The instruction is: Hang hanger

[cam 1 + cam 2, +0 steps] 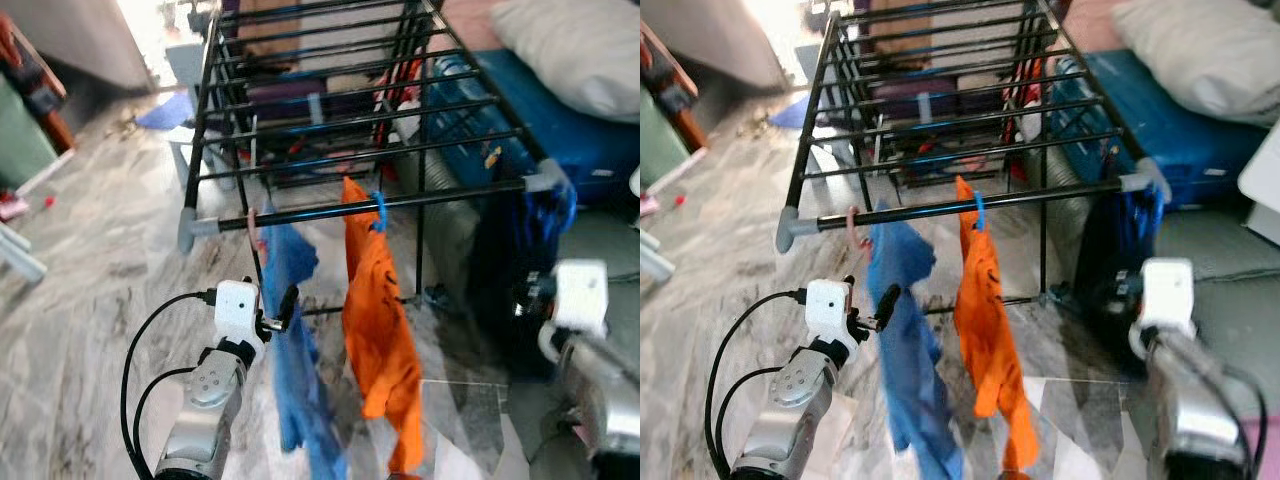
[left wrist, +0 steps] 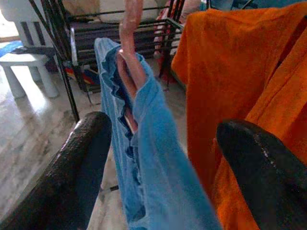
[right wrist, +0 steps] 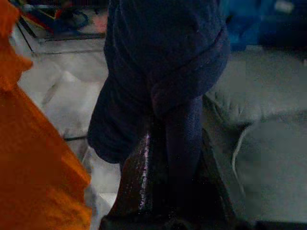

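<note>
Nearest the head camera, the left gripper (image 1: pixel 278 312) is raised at 7 o'clock from the rack's front rail (image 1: pixel 400 200), jaws released and spread to either side of the blue garment (image 1: pixel 295 350). That garment hangs on the pink hanger (image 2: pixel 130 43), whose hook (image 1: pixel 853 226) sits over the rail near its left end. An orange garment (image 1: pixel 378 330) hangs just beside it on a blue hook (image 1: pixel 378 212).

Handling: judged light; the cloth is soft and will slide or bunch. Grip the stiff neck of the hanger, not the fabric.

At 4 o'clock, the right gripper (image 3: pixel 160 158) is clenched on dark blue cloth (image 3: pixel 163 72).
</note>
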Robot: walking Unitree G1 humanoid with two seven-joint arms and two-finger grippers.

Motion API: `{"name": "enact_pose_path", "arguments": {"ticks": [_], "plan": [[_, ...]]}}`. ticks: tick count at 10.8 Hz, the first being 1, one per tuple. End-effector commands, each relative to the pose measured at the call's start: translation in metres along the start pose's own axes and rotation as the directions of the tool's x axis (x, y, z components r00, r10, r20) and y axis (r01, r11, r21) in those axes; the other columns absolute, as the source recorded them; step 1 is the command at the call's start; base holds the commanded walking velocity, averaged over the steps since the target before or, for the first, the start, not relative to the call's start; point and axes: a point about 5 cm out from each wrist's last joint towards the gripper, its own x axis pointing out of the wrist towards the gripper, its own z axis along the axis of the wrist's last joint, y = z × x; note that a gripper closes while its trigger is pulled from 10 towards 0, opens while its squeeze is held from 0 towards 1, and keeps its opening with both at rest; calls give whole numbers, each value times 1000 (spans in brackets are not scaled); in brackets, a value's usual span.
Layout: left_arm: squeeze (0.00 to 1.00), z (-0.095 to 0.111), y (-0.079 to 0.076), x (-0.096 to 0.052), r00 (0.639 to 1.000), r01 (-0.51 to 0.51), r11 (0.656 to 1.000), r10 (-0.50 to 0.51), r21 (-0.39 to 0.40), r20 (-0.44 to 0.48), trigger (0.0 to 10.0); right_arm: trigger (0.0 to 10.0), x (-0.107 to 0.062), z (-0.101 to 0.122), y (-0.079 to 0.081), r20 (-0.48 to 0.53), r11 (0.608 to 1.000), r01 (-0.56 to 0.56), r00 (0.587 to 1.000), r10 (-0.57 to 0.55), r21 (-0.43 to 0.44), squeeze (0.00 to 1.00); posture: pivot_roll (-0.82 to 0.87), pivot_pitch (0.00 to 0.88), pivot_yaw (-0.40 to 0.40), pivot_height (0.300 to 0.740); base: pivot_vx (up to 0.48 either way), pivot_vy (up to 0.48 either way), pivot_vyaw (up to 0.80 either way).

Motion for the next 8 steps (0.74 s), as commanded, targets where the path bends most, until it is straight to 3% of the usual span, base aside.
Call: {"name": "enact_pose_path", "arguments": {"ticks": [1, 3, 5, 8], "plan": [[0, 3, 3, -1, 1000, -16, 1000, 16, 5, 8, 10000, 10000, 3, 10, 1, 30, 1000, -26, 999, 26, -2, 0, -194, 76, 72, 740, 0, 0, 0], [0, 1, 5, -2, 1000, -30, 1000, 30, 7, -4, 10000, 10000, 8, 14, 6, 32, 997, -81, 996, 81, -5, 0, -187, 80, 73, 740, 0, 0, 0], [0, 1, 6, -2, 1000, -24, 1000, 25, 13, -9, 10000, 10000, 20, 20, 25, 5, 978, -206, 979, 206, -20, 0, -175, 82, 74, 740, 0, 0, 0], [0, 0, 9, -3, 999, -33, 999, 34, 15, -13, 10000, 10000, 39, 28, 18, -31, 983, -186, 982, 186, 8, 0, -150, 73, 76, 740, 0, 0, 0]]}}
